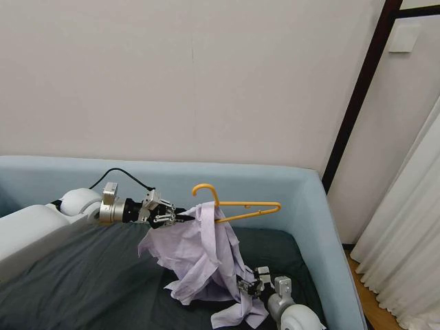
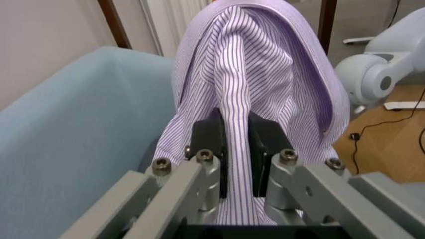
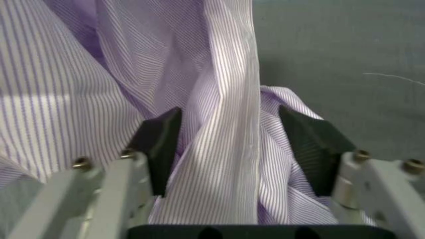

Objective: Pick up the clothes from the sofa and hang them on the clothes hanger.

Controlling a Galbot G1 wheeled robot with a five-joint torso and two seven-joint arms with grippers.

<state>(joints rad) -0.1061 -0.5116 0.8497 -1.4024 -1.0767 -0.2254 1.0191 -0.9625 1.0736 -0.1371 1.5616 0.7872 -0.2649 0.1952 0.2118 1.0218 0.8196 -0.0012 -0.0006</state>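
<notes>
**Shirt [image 1: 206,256] partly on hanger [image 1: 242,204]**

Left gripper [image 1: 172,218] pinches a shirt fold draped over one hanger end, above the sofa [image 1: 69,282]. Right gripper [image 1: 249,283], lower, straddles loose cloth, fingers [image 3: 159,147] wide; next it likely must close and pull.

Left of the striped shirt [image 1: 199,254]: left arm [image 1: 34,223] in glossy white rounded shells, with a silver wrist cylinder and a thin black cable [image 1: 122,170] arching over it. Left gripper [image 1: 180,218] of bare grey-silver metal links, joined by dark hex-socket screws [image 2: 161,166] and tipped with black rectangular pads [image 2: 207,144]. Right of the striped shirt's lower part: right arm [image 1: 300,319], a white domed shell and grey cylinder. Right gripper [image 1: 245,285] with the same silver links and black wedge-shaped pads.
</notes>
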